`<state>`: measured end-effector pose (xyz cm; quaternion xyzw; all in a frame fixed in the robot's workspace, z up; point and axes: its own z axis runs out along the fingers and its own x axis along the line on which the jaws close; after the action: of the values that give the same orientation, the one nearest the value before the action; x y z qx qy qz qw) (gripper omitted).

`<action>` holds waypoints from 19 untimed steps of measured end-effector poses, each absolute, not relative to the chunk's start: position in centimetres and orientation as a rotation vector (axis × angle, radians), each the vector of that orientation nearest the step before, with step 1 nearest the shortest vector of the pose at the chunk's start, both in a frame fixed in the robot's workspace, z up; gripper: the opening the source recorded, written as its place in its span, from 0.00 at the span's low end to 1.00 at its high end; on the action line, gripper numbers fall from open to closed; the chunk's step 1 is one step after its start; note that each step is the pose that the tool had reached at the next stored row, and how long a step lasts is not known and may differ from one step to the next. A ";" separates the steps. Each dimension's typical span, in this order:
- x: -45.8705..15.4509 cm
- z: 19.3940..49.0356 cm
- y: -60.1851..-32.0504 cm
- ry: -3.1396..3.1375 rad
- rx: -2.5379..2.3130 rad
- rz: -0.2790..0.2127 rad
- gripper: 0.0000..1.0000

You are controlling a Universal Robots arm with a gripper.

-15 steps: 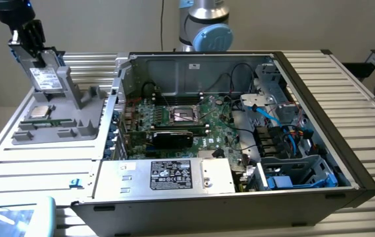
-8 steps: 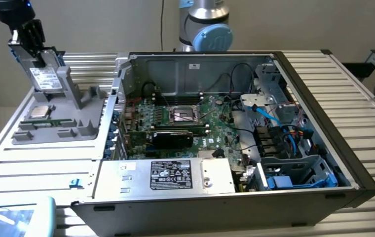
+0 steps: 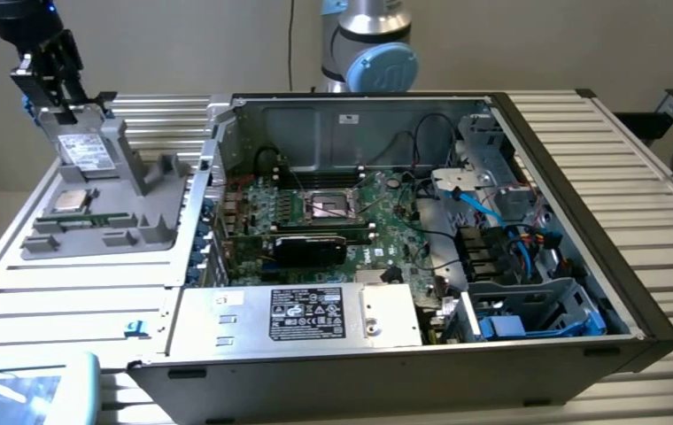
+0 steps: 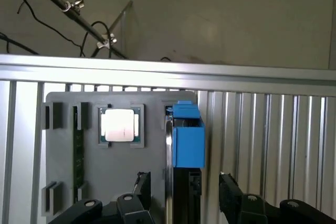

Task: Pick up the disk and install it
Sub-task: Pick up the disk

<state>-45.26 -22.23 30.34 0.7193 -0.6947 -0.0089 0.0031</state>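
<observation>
The disk (image 3: 82, 149) stands on edge in a slot of the grey fixture tray (image 3: 100, 232) at the exterior view's left, its white label facing forward. In the wrist view I see its blue carrier frame (image 4: 187, 139) edge-on. My gripper (image 3: 63, 99) hangs right over the top of the disk. In the wrist view the gripper (image 4: 184, 187) is open, with one black finger (image 4: 142, 182) on each side of the carrier and a gap on both sides. Nothing is held.
A small square CPU chip (image 3: 72, 199) lies in the tray beside the disk. The open computer case (image 3: 620, 221) fills the middle, with motherboard (image 3: 325, 212), a silver box with black label (image 3: 301, 314) and a blue-trimmed drive bay (image 3: 537, 310). The arm's base (image 3: 367, 53) stands behind it.
</observation>
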 end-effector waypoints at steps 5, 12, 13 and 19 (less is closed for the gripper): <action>-45.6 31.3 -22.2 -2.178 2.255 -0.028 0.63; -47.5 32.3 -21.9 -2.179 2.256 -0.026 0.63; -47.9 32.3 -21.9 -2.178 2.256 -0.026 0.63; -48.9 31.4 -21.9 -2.179 2.256 -0.024 0.63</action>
<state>-48.92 -21.92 31.37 0.7193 -0.6947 -0.0077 0.0028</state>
